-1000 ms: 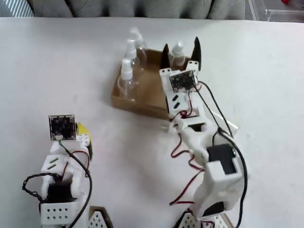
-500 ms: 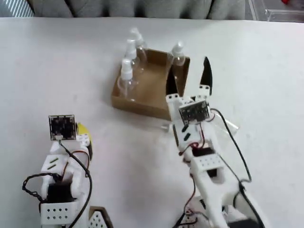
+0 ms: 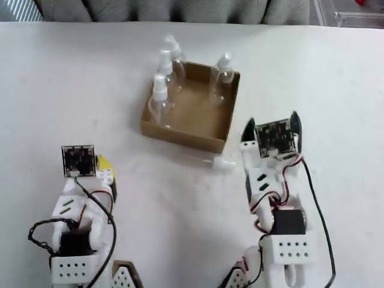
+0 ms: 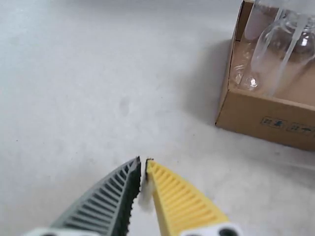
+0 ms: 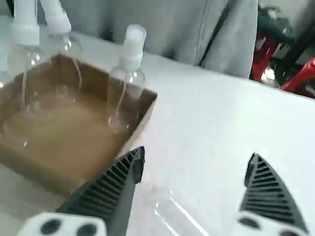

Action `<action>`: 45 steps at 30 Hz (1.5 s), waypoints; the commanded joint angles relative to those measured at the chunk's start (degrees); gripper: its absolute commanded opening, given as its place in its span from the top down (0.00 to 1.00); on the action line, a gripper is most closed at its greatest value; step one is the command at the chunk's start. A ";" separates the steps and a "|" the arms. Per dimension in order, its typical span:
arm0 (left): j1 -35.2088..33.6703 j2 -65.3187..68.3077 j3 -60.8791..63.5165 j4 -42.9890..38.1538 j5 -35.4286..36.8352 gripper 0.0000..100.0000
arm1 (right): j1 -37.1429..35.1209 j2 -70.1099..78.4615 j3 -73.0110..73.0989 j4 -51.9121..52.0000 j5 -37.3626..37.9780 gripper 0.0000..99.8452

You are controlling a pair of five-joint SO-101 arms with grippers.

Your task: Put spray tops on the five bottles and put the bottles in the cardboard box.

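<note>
Four capped bottles point(image 3: 161, 102) are standing in the cardboard box point(image 3: 186, 137); the fifth bottle point(image 5: 167, 211) is lying on the table point(image 3: 72, 78) beside it, below the released right end effector point(image 5: 197, 155), which probably is needing to descend and grasp it; the left end effector point(image 4: 142, 161) is sitting clenched, empty

Bottles point(image 3: 161, 99) standing at cardboard box point(image 3: 180, 134) edges, bare floor between them, spray top point(image 3: 219, 162) lying beside near wall

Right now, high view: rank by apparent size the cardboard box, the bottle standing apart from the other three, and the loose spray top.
1. cardboard box, largest by far
2. bottle, clearly smaller
3. spray top, smallest, lying on the table beside the box
</note>
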 commanded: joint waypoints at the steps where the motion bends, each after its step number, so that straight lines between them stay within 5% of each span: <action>1: 0.40 -0.66 0.00 0.00 -0.44 0.97 | 1.71 0.75 -10.11 15.69 3.69 0.72; 19: 0.40 -0.66 0.00 0.00 -0.44 0.97 | 7.60 52.88 -51.52 47.52 35.69 0.71; 28: 0.40 -0.66 0.00 0.00 -0.44 0.97 | 7.43 72.13 -60.40 45.93 46.07 0.55; 45: 0.66 -0.66 0.00 0.00 -0.53 0.97 | 5.41 86.55 -60.75 34.68 51.43 0.64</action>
